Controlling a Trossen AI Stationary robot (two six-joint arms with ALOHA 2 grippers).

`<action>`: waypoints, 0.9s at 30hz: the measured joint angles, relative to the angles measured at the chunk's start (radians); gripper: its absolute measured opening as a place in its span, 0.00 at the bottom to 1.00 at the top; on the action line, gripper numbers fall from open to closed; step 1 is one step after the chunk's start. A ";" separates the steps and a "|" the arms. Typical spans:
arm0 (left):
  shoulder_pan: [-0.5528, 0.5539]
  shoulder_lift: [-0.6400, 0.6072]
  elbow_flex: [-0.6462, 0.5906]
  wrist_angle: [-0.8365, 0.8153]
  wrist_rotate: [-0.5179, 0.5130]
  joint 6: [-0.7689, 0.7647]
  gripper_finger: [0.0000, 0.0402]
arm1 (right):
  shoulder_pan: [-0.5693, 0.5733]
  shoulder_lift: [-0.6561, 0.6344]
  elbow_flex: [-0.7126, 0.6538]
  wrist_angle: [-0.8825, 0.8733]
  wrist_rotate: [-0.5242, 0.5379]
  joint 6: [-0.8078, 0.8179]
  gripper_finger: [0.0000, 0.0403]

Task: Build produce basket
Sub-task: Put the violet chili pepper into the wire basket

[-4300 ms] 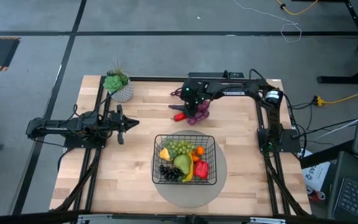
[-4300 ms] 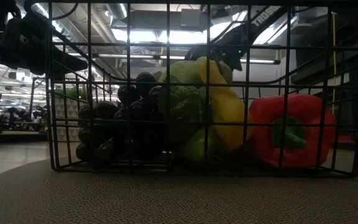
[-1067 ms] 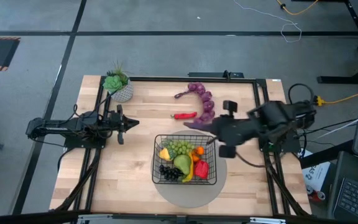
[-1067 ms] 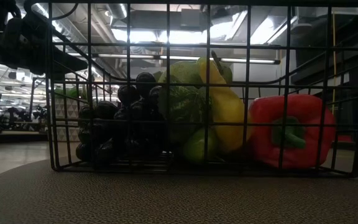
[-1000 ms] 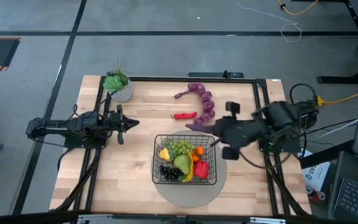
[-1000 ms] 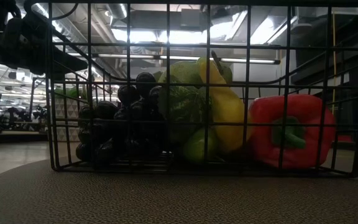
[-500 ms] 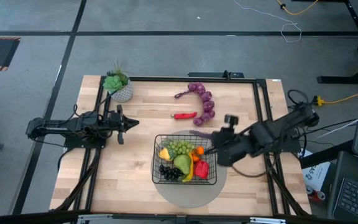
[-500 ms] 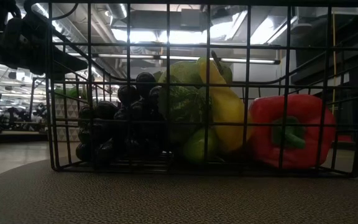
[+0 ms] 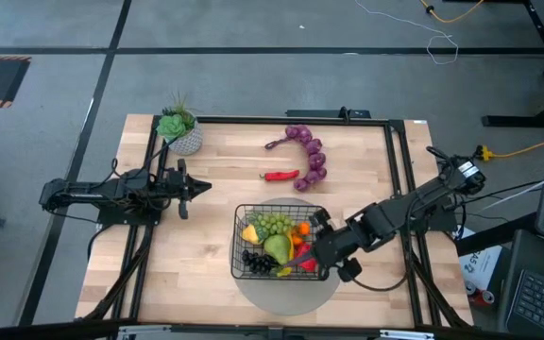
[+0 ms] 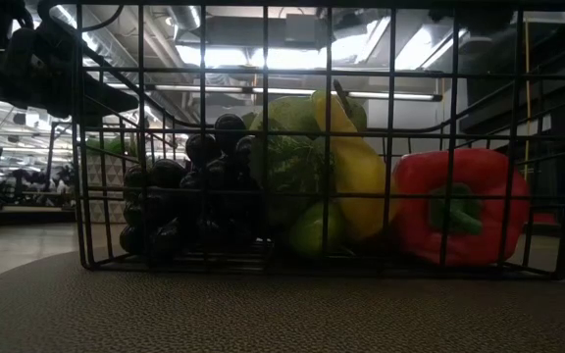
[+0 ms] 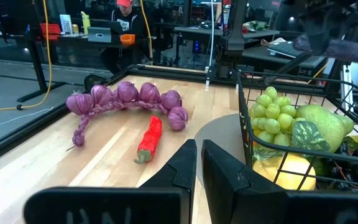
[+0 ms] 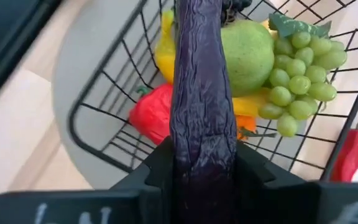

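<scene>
1. Right end effector (image 12: 197,155), pinching a dark purple eggplant (image 12: 197,81), hangs over the right side of the basket (image 9: 321,215).
2. Basket on a round grey mat (image 9: 286,295), already holding green grapes (image 9: 272,225), pear (image 9: 278,248) and red pepper (image 9: 307,257).
3. Advised: lower the eggplant inside the wire rim before letting go.
4. Left end effector (image 9: 183,187), pressed together, waits at the table's left.
5. No writing legible.

Even overhead light up high; low view dim, backlit by ceiling lamps; wrist foregrounds blurred
</scene>
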 joint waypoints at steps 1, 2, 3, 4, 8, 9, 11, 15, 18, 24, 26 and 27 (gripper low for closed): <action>0.000 0.000 0.000 0.000 0.000 0.000 0.05 | -0.003 0.000 -0.010 0.013 -0.009 -0.027 0.24; 0.000 0.000 0.000 0.000 0.000 0.000 0.05 | -0.005 0.000 -0.021 0.026 -0.027 -0.061 0.25; 0.000 0.000 0.000 0.000 0.000 0.000 0.05 | -0.006 0.000 -0.030 0.040 -0.038 -0.096 0.26; 0.000 0.000 0.000 0.000 0.000 0.000 0.05 | -0.005 0.000 -0.038 0.053 -0.046 -0.133 0.27; 0.000 0.000 0.000 0.000 0.000 0.000 0.05 | -0.004 0.000 -0.074 0.089 -0.038 -0.257 0.29; 0.000 0.000 0.000 0.000 0.000 0.000 0.05 | -0.005 0.001 -0.083 0.097 -0.022 -0.259 0.29; 0.000 0.000 0.000 0.000 0.000 0.000 0.05 | -0.006 0.001 -0.097 0.114 0.023 -0.261 0.29; 0.000 0.000 0.000 0.000 0.000 0.000 0.05 | -0.006 0.001 -0.113 0.112 0.103 -0.233 0.30; 0.000 0.000 0.000 0.000 0.000 0.000 0.05 | -0.006 0.001 -0.113 0.115 0.108 -0.237 0.30; 0.000 0.000 0.000 0.000 0.000 0.000 0.05 | -0.006 0.001 -0.113 0.133 0.116 -0.258 0.30; 0.000 0.000 0.000 0.000 0.000 0.000 0.05 | -0.006 0.001 -0.113 0.137 0.117 -0.295 0.30; 0.000 0.000 0.000 0.000 0.000 0.000 0.05 | -0.006 0.001 -0.113 0.140 0.117 -0.311 0.30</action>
